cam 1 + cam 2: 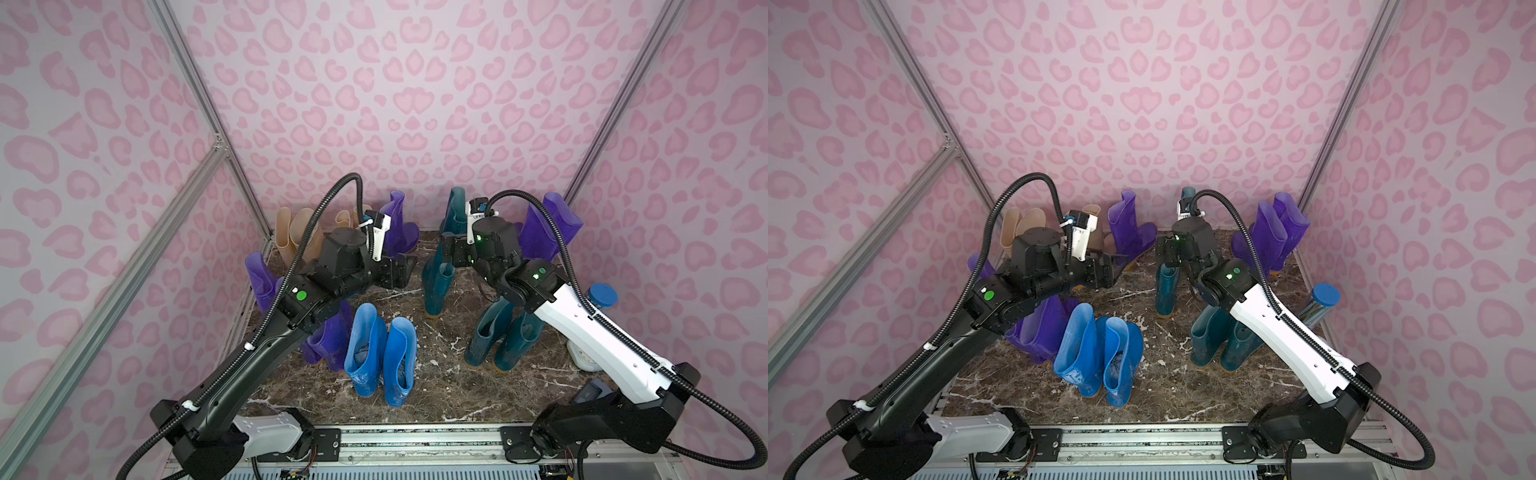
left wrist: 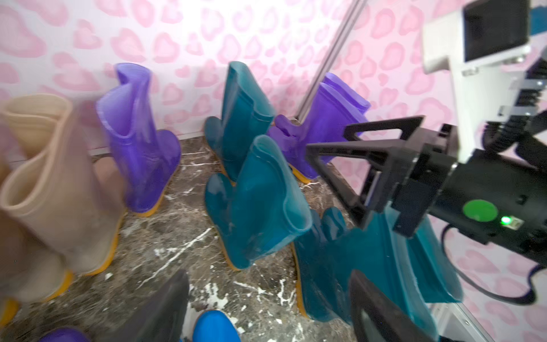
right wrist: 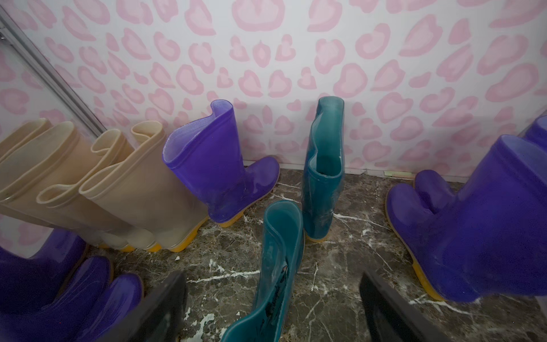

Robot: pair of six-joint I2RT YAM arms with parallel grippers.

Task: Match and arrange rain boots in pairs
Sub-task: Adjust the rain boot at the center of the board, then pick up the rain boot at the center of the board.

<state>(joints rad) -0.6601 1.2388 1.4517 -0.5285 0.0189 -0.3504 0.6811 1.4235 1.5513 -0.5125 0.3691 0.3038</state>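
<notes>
Blue boots: shafts vertical, toes toward back wall.

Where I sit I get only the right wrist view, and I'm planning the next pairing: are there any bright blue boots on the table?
Observer: Yes. A bright blue pair stands side by side at the front centre, between the two arms.
Operator: Any more teal behind my camera?
Observer: Two dark teal boots stand together, partly hidden below the right arm.
Operator: And the left hand?
Observer: The left hand is open and holds nothing, just in front of the purple boot at the back wall.
</notes>
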